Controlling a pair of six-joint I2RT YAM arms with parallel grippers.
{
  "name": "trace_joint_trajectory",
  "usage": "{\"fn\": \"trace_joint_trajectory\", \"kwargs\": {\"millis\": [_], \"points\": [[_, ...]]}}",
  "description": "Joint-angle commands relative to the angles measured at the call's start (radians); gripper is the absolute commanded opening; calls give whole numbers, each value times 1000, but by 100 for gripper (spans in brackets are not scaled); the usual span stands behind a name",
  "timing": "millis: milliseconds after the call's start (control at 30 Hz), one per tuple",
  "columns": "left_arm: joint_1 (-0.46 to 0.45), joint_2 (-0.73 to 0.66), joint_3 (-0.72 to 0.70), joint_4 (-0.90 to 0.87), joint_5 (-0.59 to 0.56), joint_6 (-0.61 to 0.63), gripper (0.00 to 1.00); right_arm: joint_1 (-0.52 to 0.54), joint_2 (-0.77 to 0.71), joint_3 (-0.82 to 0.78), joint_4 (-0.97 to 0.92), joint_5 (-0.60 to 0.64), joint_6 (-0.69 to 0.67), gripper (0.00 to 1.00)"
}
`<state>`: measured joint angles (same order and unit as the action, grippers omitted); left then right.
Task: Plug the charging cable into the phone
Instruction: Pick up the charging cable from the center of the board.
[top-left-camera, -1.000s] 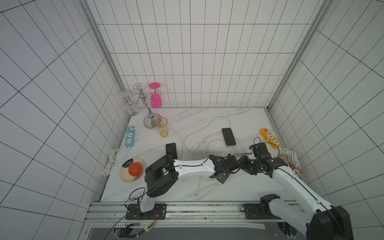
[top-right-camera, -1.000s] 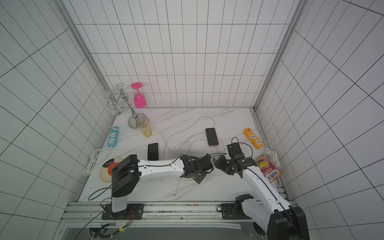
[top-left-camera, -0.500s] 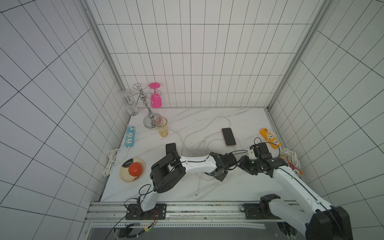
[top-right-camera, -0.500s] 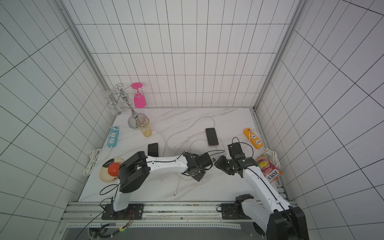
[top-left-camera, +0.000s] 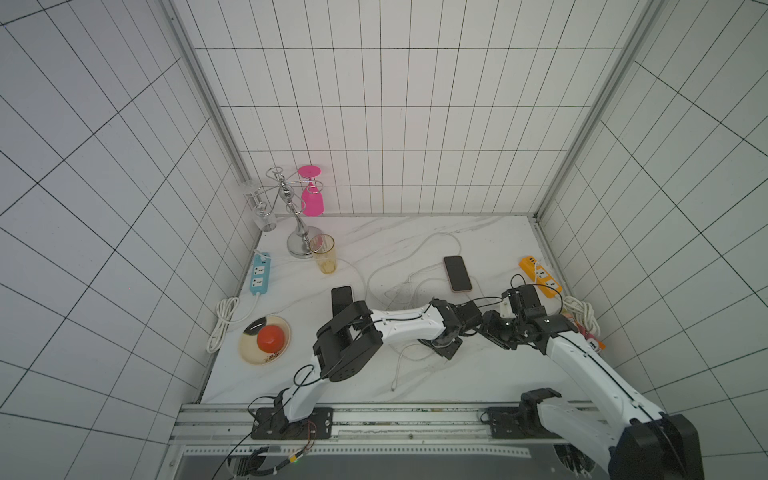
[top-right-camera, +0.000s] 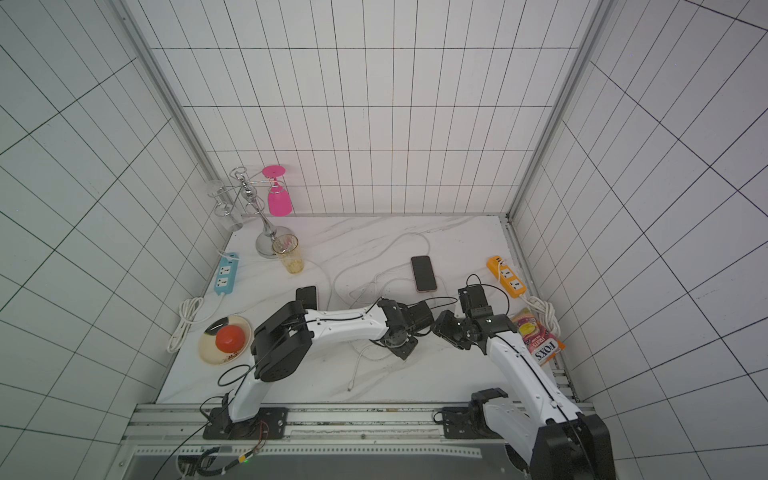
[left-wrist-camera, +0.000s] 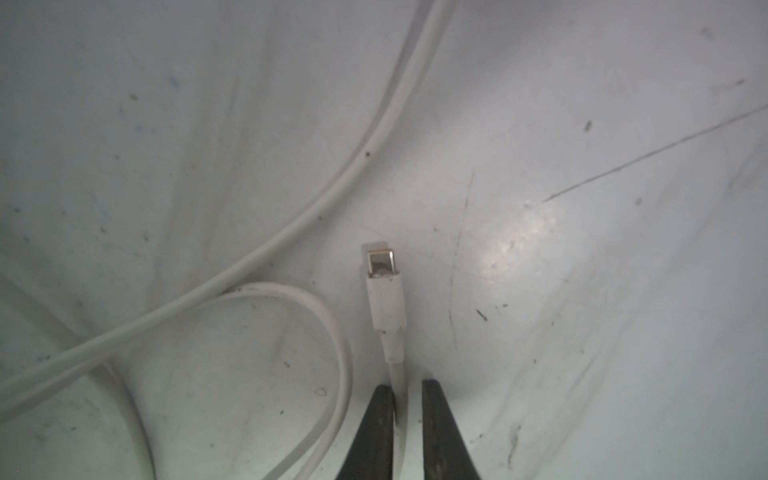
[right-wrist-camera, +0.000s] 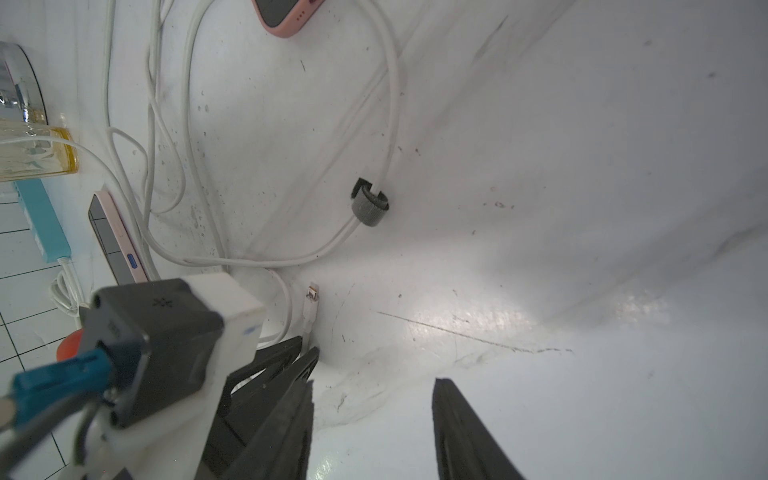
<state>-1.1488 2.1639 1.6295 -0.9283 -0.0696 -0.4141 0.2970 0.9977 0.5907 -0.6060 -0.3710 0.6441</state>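
The white charging cable (left-wrist-camera: 384, 286) lies in loops on the marble table, its metal plug pointing away from my left gripper (left-wrist-camera: 401, 399). That gripper is closing on the cable just behind the plug; in a top view it (top-left-camera: 446, 349) points down at the table. My right gripper (right-wrist-camera: 374, 386) is open and empty, close beside the left one (top-right-camera: 449, 332). The plug (right-wrist-camera: 311, 305) shows just ahead of it. A pink-cased phone (top-left-camera: 457, 273) lies face up further back. A second phone (top-left-camera: 341, 297) lies to the left, partly behind my left arm.
A yellow glass (top-left-camera: 323, 253) and a glass rack (top-left-camera: 299, 232) stand at the back left. A blue power strip (top-left-camera: 259, 276) and a plate with a tomato (top-left-camera: 264, 340) lie left. An orange power strip (top-left-camera: 539, 276) and a snack packet (top-right-camera: 540, 343) lie right.
My left arm's elbow has swung rightward while its gripper stayed over the cable end near the table's middle. The right arm has hardly moved.
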Motion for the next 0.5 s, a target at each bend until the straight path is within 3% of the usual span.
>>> {"fn": "trace_joint_trajectory", "kwargs": {"millis": [0,67,233,333,467], "points": [[9,96,-34,-68,16,-9,7,-16,-10,4,-23,-11,-17,49],[10,99,-42,-67,12,-13,0,-22,-12,4,-24,-15,-18,49],[26,73,-59,-59,-9,-14,0,-33,-13,1,-23,-23,-21,49],[42,-34,-112,7,-36,-17,0,-34,-16,0,-20,-46,-27,49],[75,-214,-237,171,13,-34,0,-33,-39,-9,19,-120,-45,49]]}}
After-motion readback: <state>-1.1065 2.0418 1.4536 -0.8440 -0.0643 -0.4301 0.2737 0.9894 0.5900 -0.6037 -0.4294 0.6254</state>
